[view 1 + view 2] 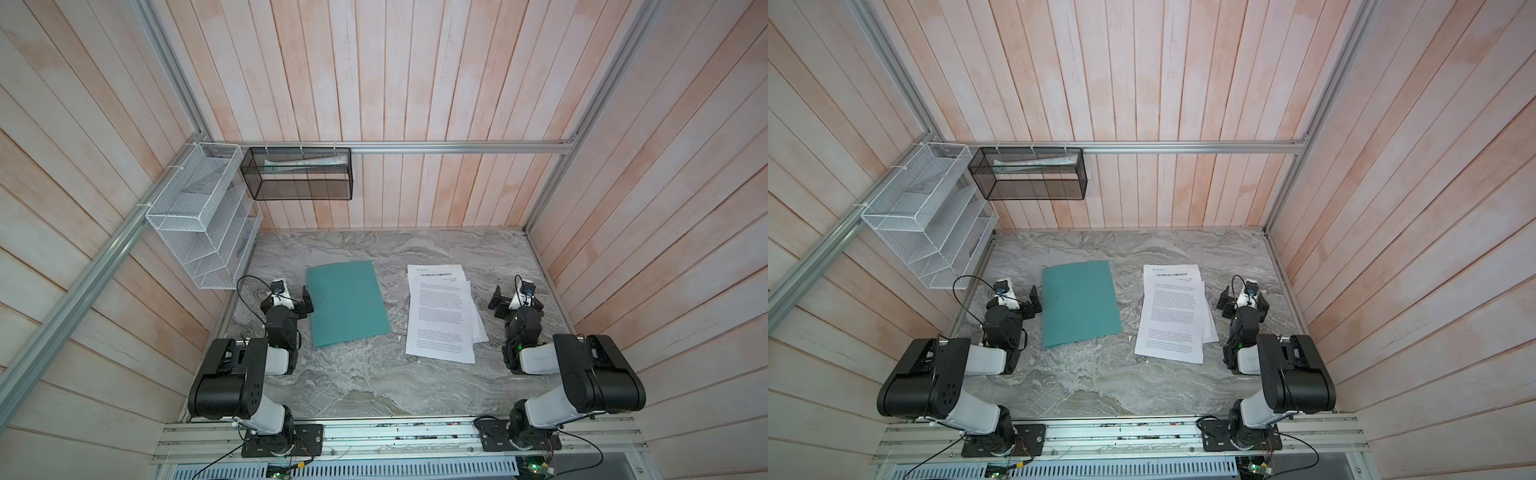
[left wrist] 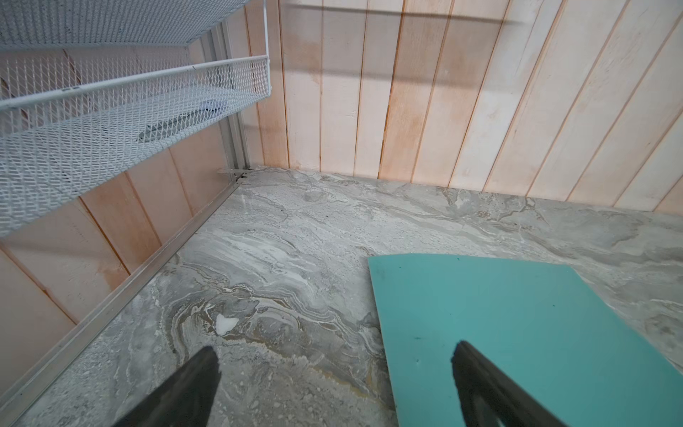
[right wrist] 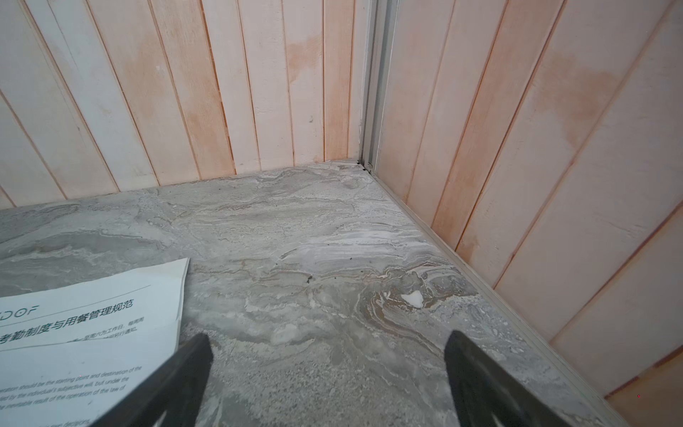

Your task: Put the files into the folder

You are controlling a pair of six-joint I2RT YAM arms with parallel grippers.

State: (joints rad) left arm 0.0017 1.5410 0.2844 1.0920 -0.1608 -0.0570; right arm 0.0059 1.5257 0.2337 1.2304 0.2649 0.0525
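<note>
Two pincers stand spread wide and empty, one at each side of the bench (image 1: 374,382). The teal folder (image 1: 347,305) lies closed and flat left of centre, and the left pincer (image 1: 306,302) sits just beside its left edge. In the left wrist view, one finger (image 2: 476,373) shows over the folder (image 2: 536,332) and the other over bare bench. The files (image 1: 440,311), a loosely fanned stack of white printed sheets with a heading on top, lie right of centre, apart from the folder. The right pincer (image 1: 498,305) is near their right edge, not touching. Both arms are folded, elbows raised toward the front rail, wrists low and aimed at the far wall.
</note>
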